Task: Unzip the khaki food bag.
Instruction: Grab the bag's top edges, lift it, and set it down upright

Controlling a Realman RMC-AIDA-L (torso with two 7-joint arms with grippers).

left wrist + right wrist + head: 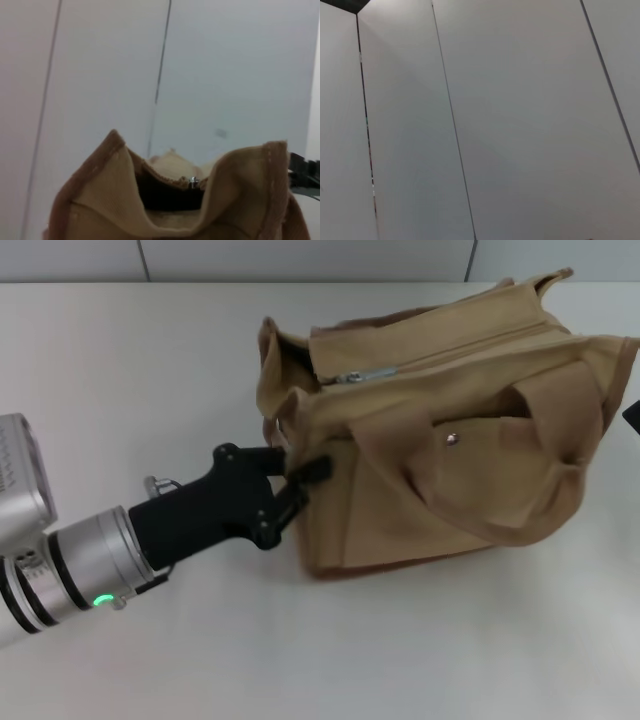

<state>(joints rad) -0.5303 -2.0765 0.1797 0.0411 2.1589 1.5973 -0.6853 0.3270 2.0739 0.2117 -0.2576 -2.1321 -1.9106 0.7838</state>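
- Khaki food bag [440,430]: upright on white table [150,360], centre-right of head view; strap handles flopped over front.
- Zipper [365,374]: silver pull near bag's left end, track mostly shut.
- Left gripper [300,475]: at bag's left end panel, fingers closing on fabric edge, not yet anchoring.
- Right gripper: only just visible at right edge; wrist cam shows wall only.
- Tip: keep end taut, pull slider straight along track away from anchored end.

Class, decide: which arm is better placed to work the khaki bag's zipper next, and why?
Left. Its end effector is already at the khaki food bag's left end, just below the zipper pull. The right end effector is only just in view, at the right edge.
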